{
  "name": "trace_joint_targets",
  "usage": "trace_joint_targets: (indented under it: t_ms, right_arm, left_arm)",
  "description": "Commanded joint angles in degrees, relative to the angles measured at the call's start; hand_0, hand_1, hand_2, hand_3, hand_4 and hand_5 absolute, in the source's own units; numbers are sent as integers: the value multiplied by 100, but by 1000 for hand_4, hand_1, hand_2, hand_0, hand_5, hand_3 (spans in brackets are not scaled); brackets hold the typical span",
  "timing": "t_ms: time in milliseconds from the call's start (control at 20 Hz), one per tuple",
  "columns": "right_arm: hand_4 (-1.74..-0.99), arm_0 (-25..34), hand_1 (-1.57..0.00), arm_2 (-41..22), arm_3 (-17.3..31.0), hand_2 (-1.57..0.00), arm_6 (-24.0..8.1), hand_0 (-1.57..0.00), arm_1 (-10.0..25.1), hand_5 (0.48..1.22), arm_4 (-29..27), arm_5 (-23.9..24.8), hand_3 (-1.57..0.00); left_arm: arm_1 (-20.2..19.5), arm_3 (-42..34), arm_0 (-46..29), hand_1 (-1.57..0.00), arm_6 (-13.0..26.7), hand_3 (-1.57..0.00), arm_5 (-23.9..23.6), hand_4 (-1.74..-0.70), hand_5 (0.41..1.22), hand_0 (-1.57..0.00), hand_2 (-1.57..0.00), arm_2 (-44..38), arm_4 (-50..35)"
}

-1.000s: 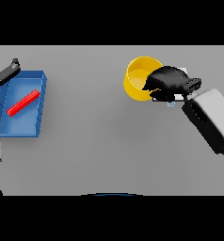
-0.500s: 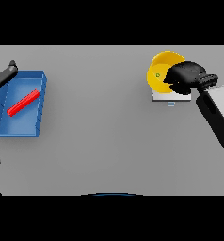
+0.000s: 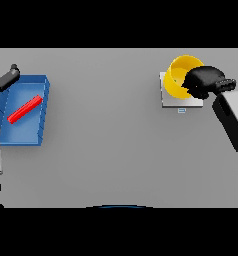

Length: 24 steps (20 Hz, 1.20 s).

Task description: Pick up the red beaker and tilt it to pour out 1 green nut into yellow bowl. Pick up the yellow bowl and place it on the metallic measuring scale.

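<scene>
A yellow bowl with a small green nut inside is over the metallic measuring scale at the far right; whether it rests on the plate I cannot tell. My right hand is shut on the bowl's right rim, fingers curled over it. The red beaker lies on its side in a blue tray at the far left. My left hand shows at the left edge, beside the tray's far corner, holding nothing.
The blue tray sits near the table's left edge with raised walls. My right forearm crosses the table's right side, just right of the scale.
My right hand carried the yellow bowl to the right, from the bare table onto the spot over the scale. The left hand shifted slightly at the left edge.
</scene>
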State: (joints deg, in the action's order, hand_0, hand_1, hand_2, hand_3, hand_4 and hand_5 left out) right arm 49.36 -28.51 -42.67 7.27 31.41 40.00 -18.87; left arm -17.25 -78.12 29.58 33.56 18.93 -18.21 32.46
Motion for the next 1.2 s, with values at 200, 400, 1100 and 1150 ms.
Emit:
trace_joint_targets:
  t_ms: [200,400,1100,1150]
  right_arm:
    - [-1670,-3,-1181,50,139,-1293,82,-1404,-54,1221,-118,-12,-1543]
    - [-1580,-32,-781,125,128,-776,-58,-1053,-39,1037,-241,-244,-982]
    - [-1418,37,-46,20,280,-74,-123,-62,-49,801,-147,-434,-277]
    - [-1414,62,-37,30,314,-59,-109,-49,-53,796,-139,-398,-263]
  left_arm:
    - [-88,118,96,1,-3,1,69,-841,772,1,1,-54,-44]
    - [-71,304,149,1,-124,1,-30,-847,771,1,1,-66,-30]
    - [3,-25,16,1,-34,1,17,-851,770,1,1,-9,-35]
    - [1,-1,15,1,-21,1,8,-851,768,1,1,-11,-23]
